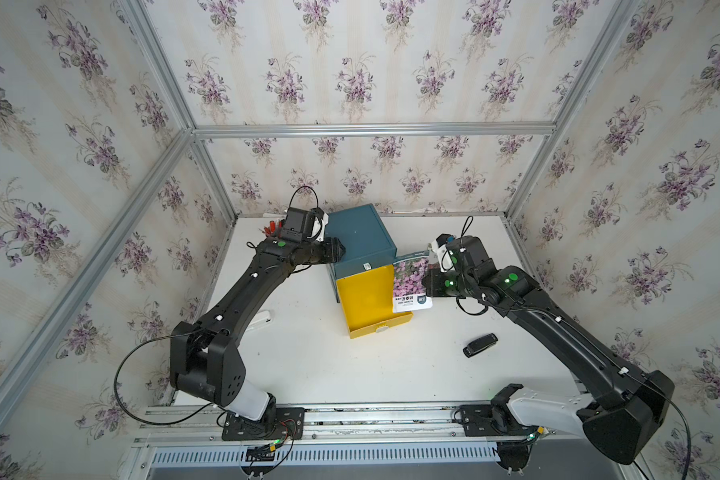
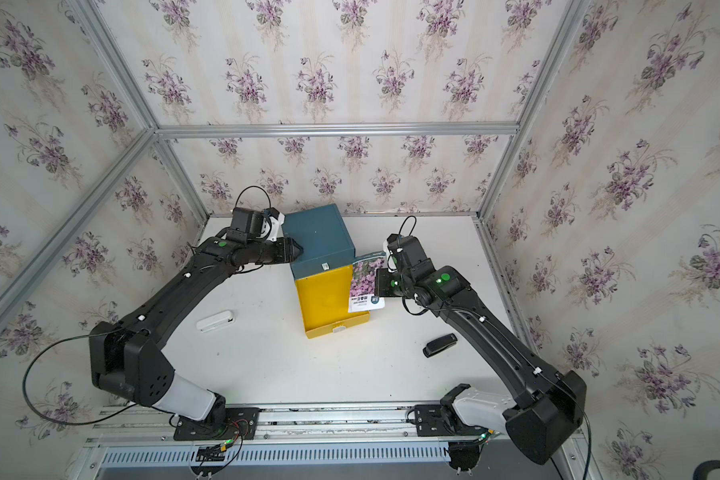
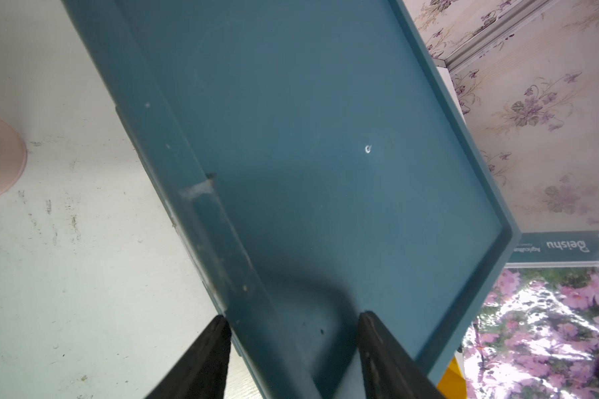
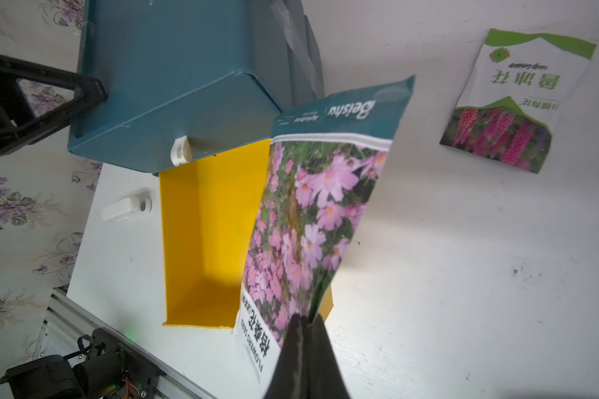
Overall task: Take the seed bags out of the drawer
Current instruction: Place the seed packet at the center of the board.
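- At the table's middle, a blue cabinet (image 1: 360, 237) is standing with its yellow drawer (image 1: 362, 299) pulled out toward the arm bases.
- Right gripper (image 4: 305, 319): its jaws are clamping a side edge of the pink-purple seed bag (image 4: 312, 207). The bag is being held up over the drawer wall nearest the right arm, with its teal band toward the cabinet. Whether it is touching that wall cannot be told.
- Left gripper (image 3: 293, 321): it is resting against the cabinet's top edge on the left arm's side, with its jaws standing apart and gripping nothing.
- White-green seed bag (image 4: 519, 103), with red flowers: it is lying flat on the table (image 1: 350, 374), well apart from the drawer, and is showing in the right wrist view only.
- Black gadget (image 1: 480, 345) and white gadget (image 2: 215, 321): these are lying on the table beside the right and left arms respectively.
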Motion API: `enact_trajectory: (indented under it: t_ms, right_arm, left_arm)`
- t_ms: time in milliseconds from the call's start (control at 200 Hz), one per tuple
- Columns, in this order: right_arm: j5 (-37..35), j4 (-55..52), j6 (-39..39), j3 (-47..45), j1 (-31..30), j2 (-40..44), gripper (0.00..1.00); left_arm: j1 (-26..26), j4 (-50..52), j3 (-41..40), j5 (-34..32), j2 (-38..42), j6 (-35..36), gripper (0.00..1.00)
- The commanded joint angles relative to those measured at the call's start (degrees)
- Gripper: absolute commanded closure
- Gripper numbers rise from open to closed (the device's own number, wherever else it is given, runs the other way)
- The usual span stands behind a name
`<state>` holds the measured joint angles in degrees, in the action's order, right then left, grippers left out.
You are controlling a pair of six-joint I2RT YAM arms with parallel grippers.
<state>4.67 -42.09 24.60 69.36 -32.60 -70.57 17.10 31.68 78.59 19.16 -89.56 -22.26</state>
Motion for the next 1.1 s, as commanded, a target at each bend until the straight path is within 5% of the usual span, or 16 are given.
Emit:
enact_trajectory:
  t_ms: [0, 365, 1094]
  right_arm:
    - [-1.5, -1.94, -3.41, 1.49, 1.0, -0.35, 1.0]
    - [-0.44, 4.75, -8.24, 1.83, 10.11, -5.97, 1.0]
    - [1.37, 19.8, -12.07, 11.59, 12.3, -37.25, 1.0]
  left_arm:
    - [0.27, 12.94, -0.72, -1.59, -1.16, 2.73, 0.39]
    - [0.25, 13.05, -0.56, -1.44, -1.17, 2.62, 0.39]
    - [0.24, 14.02, 0.84, -2.0, -1.76, 2.66, 0.39]
